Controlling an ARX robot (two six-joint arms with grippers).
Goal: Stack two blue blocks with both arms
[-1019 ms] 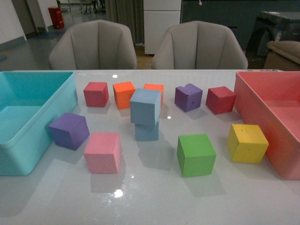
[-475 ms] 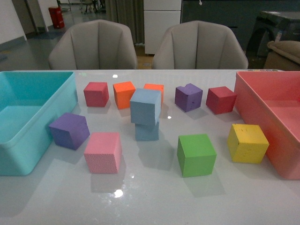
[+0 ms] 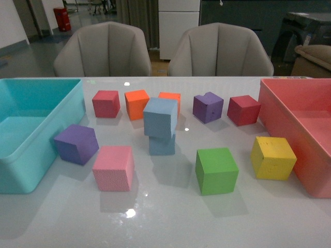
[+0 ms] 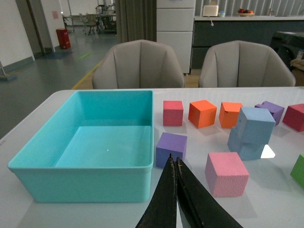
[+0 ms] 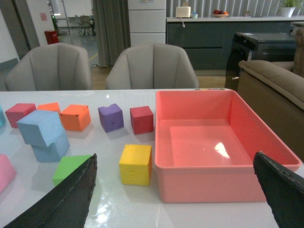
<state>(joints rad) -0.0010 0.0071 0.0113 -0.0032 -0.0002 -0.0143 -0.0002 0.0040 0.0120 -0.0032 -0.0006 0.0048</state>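
My left gripper (image 4: pixel 174 164) has its black fingers pressed together at the bottom centre of its wrist view. My right gripper (image 5: pixel 183 190) is spread wide (fingers at both lower corners).

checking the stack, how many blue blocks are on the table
2. The top blue block sits turned and off-centre on the bottom blue block, mid-table between the pink block and green block. None seem hidden.
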